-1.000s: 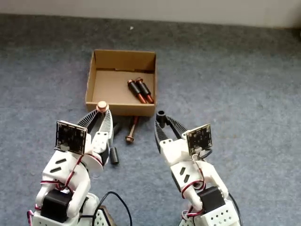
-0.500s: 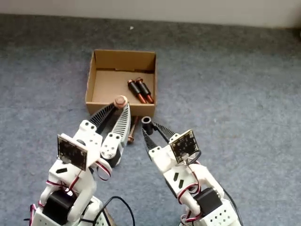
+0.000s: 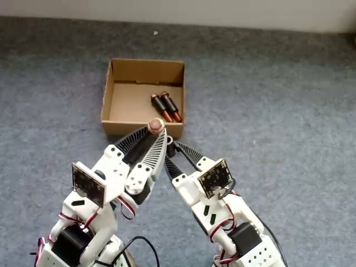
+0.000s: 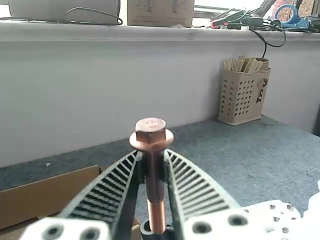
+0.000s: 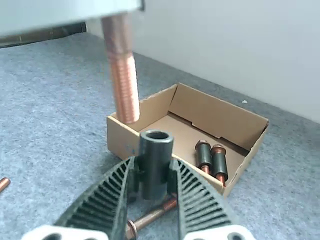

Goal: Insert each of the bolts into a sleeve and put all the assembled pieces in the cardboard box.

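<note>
Left gripper (image 4: 152, 156) jaws clamp a bolt (image 4: 151, 140) upright, its tip just above and slightly off the mouth of the sleeve (image 5: 156, 147) clamped in right gripper (image 5: 153, 164) jaws; centring before lowering looks essential.

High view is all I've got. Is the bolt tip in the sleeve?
Observer: No. In the right wrist view the bolt tip sits just short of the sleeve mouth and off to one side, not inside.
Operator: Sleeve upright?
Observer: Yes. It stands upright in the right gripper, open end up.
Operator: Anything hidden under the arms?
Observer: A loose bolt lies on the carpet below the right gripper.
</note>
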